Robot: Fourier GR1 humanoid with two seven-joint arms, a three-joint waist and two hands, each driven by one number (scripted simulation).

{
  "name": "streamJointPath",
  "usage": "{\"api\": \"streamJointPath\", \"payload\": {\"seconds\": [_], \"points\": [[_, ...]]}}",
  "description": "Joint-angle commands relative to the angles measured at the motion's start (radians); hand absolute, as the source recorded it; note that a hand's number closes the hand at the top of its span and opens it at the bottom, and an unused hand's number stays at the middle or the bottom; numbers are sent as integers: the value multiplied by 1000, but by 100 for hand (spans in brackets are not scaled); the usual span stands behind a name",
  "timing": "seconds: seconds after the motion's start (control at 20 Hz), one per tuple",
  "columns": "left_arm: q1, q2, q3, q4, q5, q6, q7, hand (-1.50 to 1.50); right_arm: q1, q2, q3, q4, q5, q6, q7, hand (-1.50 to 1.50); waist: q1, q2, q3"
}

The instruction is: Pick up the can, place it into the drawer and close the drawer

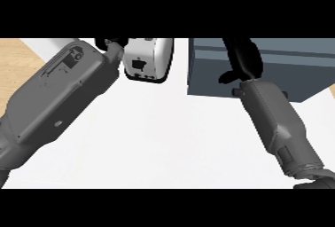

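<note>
One hand [243, 57] over drawer [288, 71]

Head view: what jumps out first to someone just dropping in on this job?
Two grey forearms dominate, rising from the lower edge over the white counter. At upper right the right hand reaches over the blue-grey drawer unit. At upper left only a bit of the left hand shows, beside a white object at top centre.
</note>
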Motion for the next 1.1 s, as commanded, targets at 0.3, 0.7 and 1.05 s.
{"api": "streamJointPath", "payload": {"seconds": [0.3, 0.7, 1.05], "points": [[45, 29, -17, -97, -43, 10, 31, -150, -155, -33, -60, 207, 14, -115, 45, -150, 33, 26, 12], [61, 50, -3, -147, -49, 0, 55, -150, -276, -76, -72, 266, 29, -71, 99, -150, 46, 31, 12], [64, 70, -8, -194, -55, 11, 99, -150, -293, -44, -188, 292, -119, 40, -93, -150, 54, 27, 16]]}}
